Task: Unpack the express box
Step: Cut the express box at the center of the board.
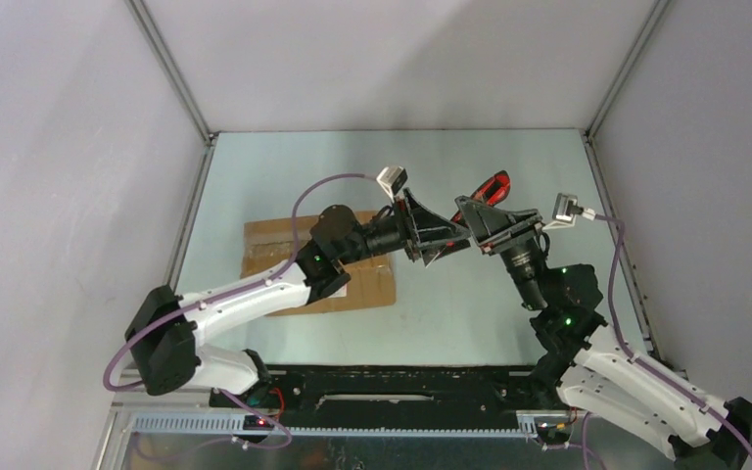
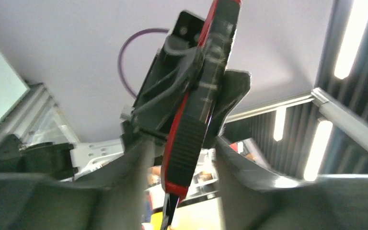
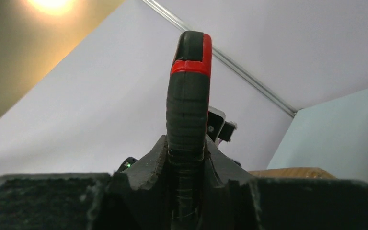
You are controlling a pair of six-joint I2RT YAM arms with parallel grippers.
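Both arms raised mid-air over the table (image 1: 470,313), red-and-black utility knife (image 3: 188,96) between them, right gripper (image 3: 187,158) clenched on its handle, left gripper (image 2: 182,163) jaws loose either side, express box (image 1: 272,245) flat beneath the left arm.

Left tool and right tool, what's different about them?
The right tool is squeezed shut on the handle of the red-and-black cutter; the left tool has its fingers a little apart on either side of it. The left tool's arm reaches across the cardboard box, while the right tool's arm is off to its side. Same: both are up in the air, meeting at the cutter.
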